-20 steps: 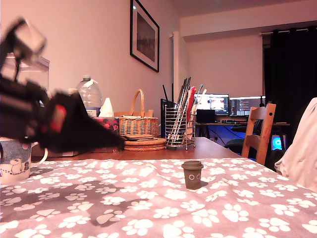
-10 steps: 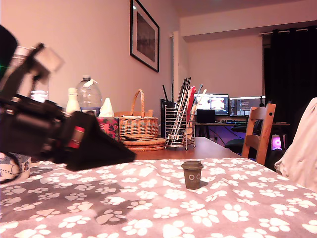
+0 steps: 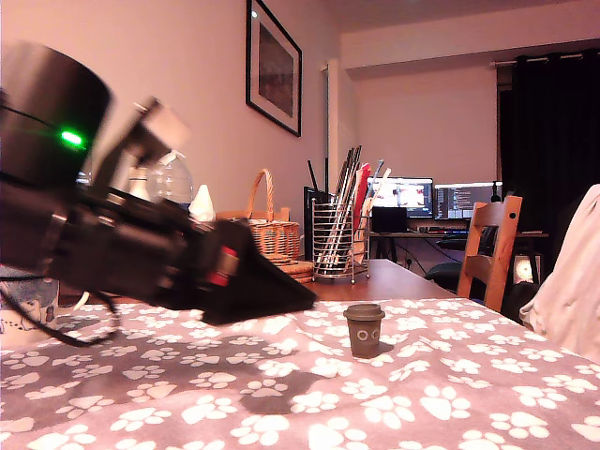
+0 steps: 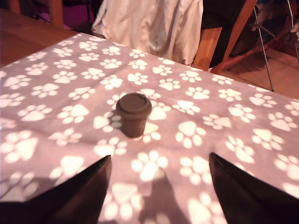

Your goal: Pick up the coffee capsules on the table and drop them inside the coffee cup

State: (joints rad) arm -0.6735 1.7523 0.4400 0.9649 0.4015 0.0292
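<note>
The coffee capsule (image 3: 364,329), a dark brown pod with pale ring marks on its side, stands upright on the paw-print cloth (image 3: 422,394) that covers the surface, alone and well apart from everything else; no second capsule shows in either view. The gripper (image 4: 156,186) hangs above the cloth with the capsule ahead of it, and in the wrist view its two dark fingers (image 4: 79,191) are spread wide, with nothing between them and nothing touching them, so the jaws are partly open and empty. In the exterior view the black arm (image 3: 141,248) fills that view's left, its pointed tip aimed at the capsule but still short of it. The coffee cup (image 3: 28,309) is mostly hidden behind the arm at the exterior view's far left edge, where only a sliver of white ceramic with blue print shows. This looks like the reach toward the capsule, before any grasp. In the wrist view the capsule sits off the centre line between the fingers, nearer one of them, so the next move probably calls for a small sideways correction as well as going forward and down until the jaws straddle the pod below its wider rim, then closing. The pod is small and light, so a nudge from one finger could tip it.
</note>
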